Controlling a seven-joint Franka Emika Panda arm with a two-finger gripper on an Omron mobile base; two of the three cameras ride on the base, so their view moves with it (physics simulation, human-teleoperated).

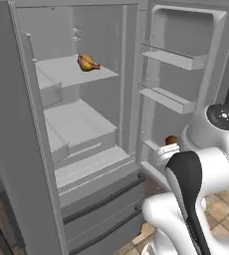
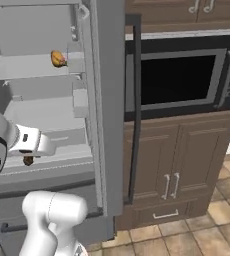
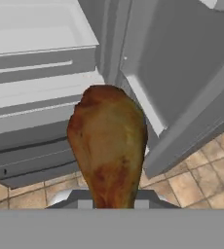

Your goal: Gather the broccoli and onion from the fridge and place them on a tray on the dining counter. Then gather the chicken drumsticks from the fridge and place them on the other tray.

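Fridge: tall grey unit, standing at the left of the left base view with its door swinging wide open; white shelves inside are lying bare apart from one item.

Upper shelf: carrying one of the chicken drumsticks, golden-brown, lying on its side toward the back; the same piece is showing in the right base view at.

Open door: its inner bins are facing the camera, pale grey. Bottom drawers are sitting closed beneath the shelves.

Gripper: fingers are clamping together on the second drumstick, which is rising plump-end-up in front of the hand camera, its narrow end sitting between the finger tips. In the left base view a small brown lump is peeking out beyond the white arm, in front of the lowest door bin; in the right base view it is showing just below the arm at.

Floor: tan square tiles with darker joints, running under the fridge.

Microwave: dark-fronted, built into the wall to the right of the fridge.

Cabinets: brown wood doors with silver handles, sitting below the microwave, with more above it.
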